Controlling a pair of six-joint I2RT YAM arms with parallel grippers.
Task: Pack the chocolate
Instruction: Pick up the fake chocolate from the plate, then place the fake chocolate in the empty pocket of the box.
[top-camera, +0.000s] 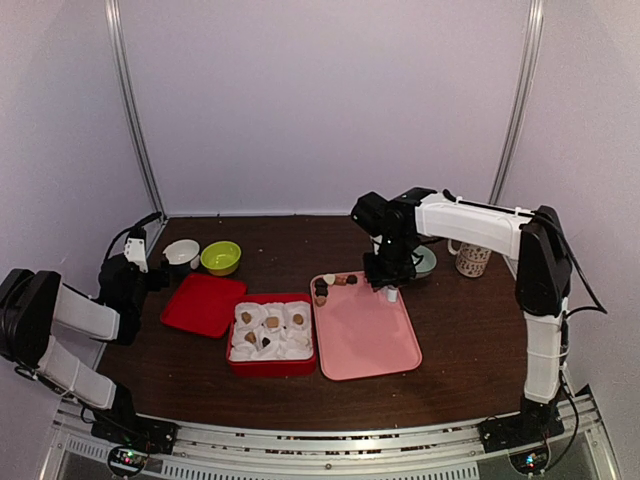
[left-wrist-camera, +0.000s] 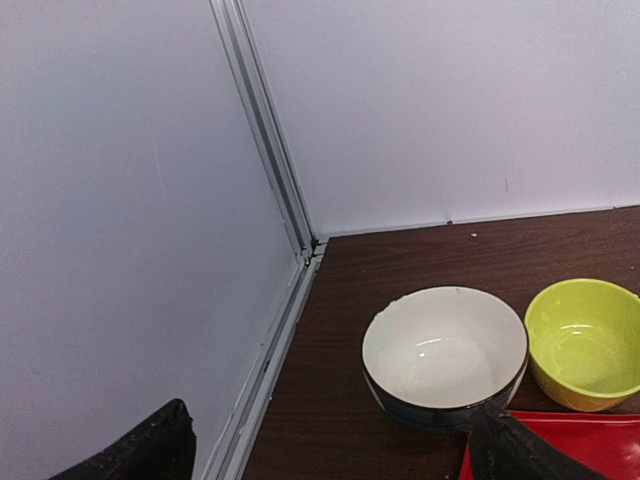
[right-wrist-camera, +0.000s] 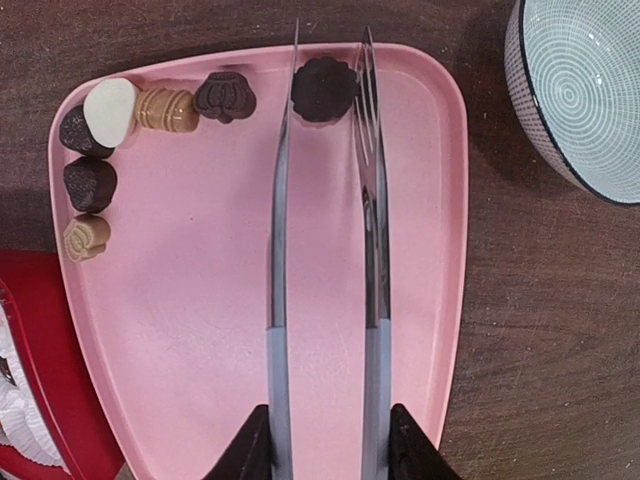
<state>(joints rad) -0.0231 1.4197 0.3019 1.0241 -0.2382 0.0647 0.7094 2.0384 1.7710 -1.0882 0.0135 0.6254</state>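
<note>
Several chocolate pieces (right-wrist-camera: 165, 108), dark, tan and one cream-white, lie along the far edge of the pink tray (right-wrist-camera: 180, 330). My right gripper (right-wrist-camera: 327, 440) is shut on the long metal tongs (right-wrist-camera: 372, 200). The tongs' tips stand on either side of a dark round chocolate (right-wrist-camera: 323, 88) at the tray's far rim, touching its sides. In the top view the right gripper (top-camera: 388, 272) hovers over the tray's far edge. A red box (top-camera: 272, 333) with white paper cups holds several chocolates. My left gripper (left-wrist-camera: 330, 450) is open and empty near the white bowl (left-wrist-camera: 444, 350).
A green bowl (left-wrist-camera: 585, 340) stands beside the white bowl at the back left. A red lid (top-camera: 205, 303) lies left of the red box. A patterned bowl (right-wrist-camera: 585, 85) and a mug (top-camera: 472, 259) stand right of the pink tray. Walls close in on the left and back.
</note>
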